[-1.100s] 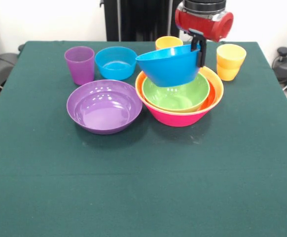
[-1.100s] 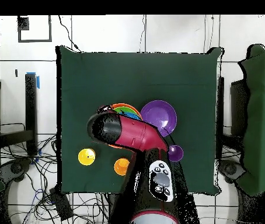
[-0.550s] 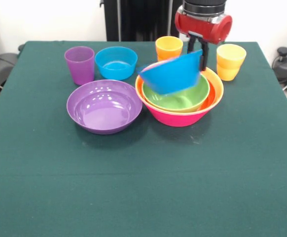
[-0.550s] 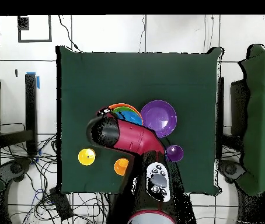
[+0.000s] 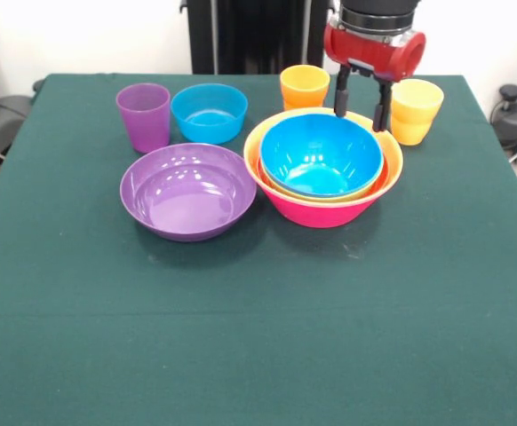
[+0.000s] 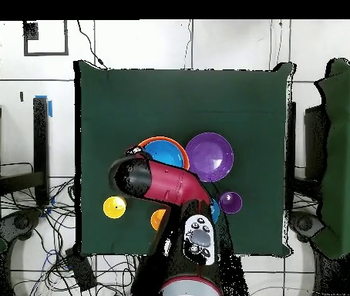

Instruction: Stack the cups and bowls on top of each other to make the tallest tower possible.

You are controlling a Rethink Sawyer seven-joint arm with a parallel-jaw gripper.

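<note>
Gripper (image 5: 360, 100) of yours hangs spread and empty above the tower's (image 5: 322, 206) far rim; blue bowl (image 5: 322, 157) sits nested on top, purple bowl (image 5: 187, 190) beside it.

The arm (image 6: 166, 183) shows a glossy red shell over black joints — rounded and thick, seen from overhead. A grey oval panel with small dark buttons sits on its black lower link. In the front view, the gripper (image 5: 361, 99) has two slim black fingers (image 5: 340, 93) under a red housing — a black ribbed collar above.
</note>
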